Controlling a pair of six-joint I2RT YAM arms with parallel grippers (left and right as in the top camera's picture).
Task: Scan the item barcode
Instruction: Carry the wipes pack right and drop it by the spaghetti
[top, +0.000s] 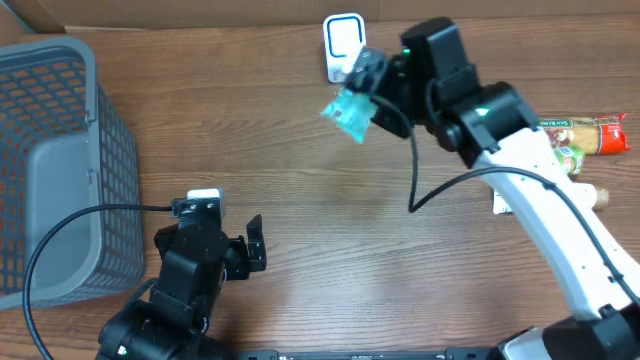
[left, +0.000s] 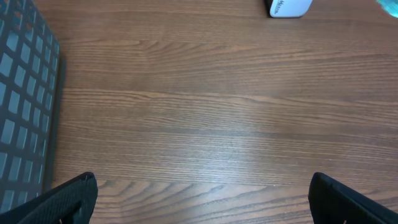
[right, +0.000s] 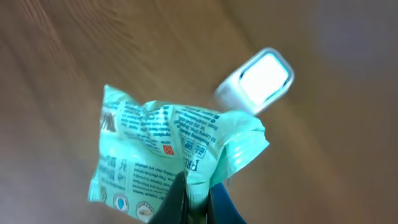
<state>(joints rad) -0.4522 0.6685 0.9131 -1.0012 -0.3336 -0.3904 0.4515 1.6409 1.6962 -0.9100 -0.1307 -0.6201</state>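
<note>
- The teal packet (right: 155, 155), of crinkled plastic film, is pinched at one edge by the clenched right gripper (right: 194, 199) and held aloft near the scanner (right: 258, 81).
- Pickup is judged done; the scan itself appears to be done too.
- The scanner is a rounded white block with a glowing window.
- The left gripper (top: 254, 245) is spread wide and empty above the wood-grain table (top: 300, 200).

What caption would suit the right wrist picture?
Right gripper holds a mint-green packet near the white scanner.
</note>
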